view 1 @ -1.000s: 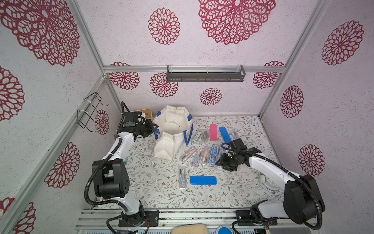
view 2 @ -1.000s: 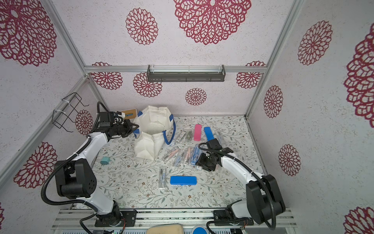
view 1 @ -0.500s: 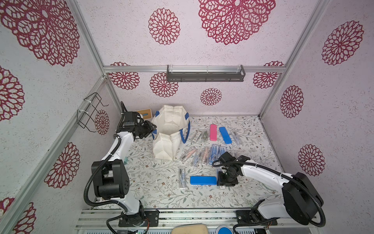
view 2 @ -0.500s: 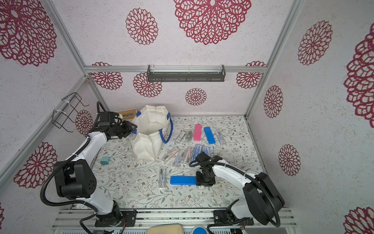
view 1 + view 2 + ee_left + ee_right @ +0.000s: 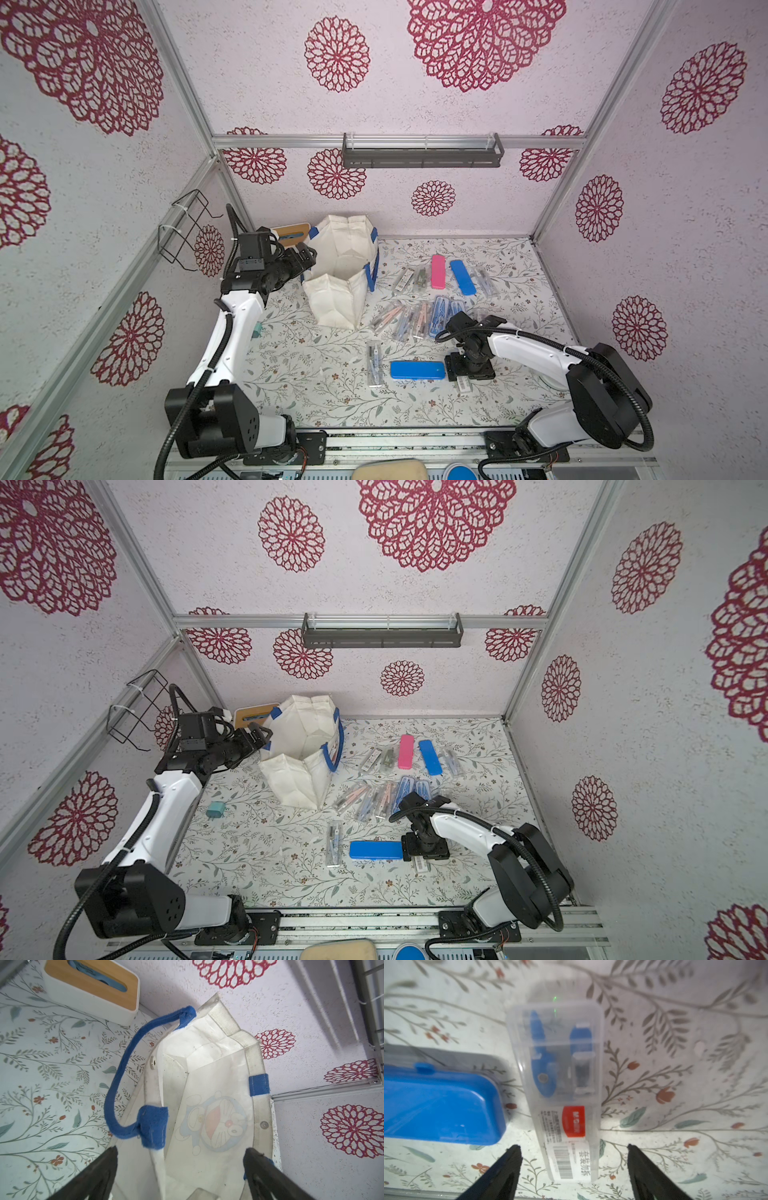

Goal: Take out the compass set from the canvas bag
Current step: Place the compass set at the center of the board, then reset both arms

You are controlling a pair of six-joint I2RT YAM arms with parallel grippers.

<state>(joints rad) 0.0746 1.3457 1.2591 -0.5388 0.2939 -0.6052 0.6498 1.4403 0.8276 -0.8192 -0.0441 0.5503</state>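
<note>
The floral-printed table (image 5: pixel 332 395) carries the canvas bag (image 5: pixel 338 266) at its far left, standing upright with its mouth open. A pale blue cartoon cat face (image 5: pixel 214 1124) shows through the bag's wall, with no writing on it. The left gripper (image 5: pixel 180 1167) is at the bag's rim, its jaws spread wide and gripping nothing. The right gripper (image 5: pixel 573 1147) points down over the near middle of the table, jaws also wide apart and empty.

A blue case (image 5: pixel 440 1105) lies crosswise there. Just beside it lies the compass set (image 5: pixel 560 1076), flat on the table outside the bag. It is a clear case, and its long axis runs near to far. Its labelled end points to the near edge and lies between the jaws. A red label (image 5: pixel 574 1121) reads "M&G". The Chinese print on the white barcode sticker (image 5: pixel 566 1161) is too blurred to read.
</note>
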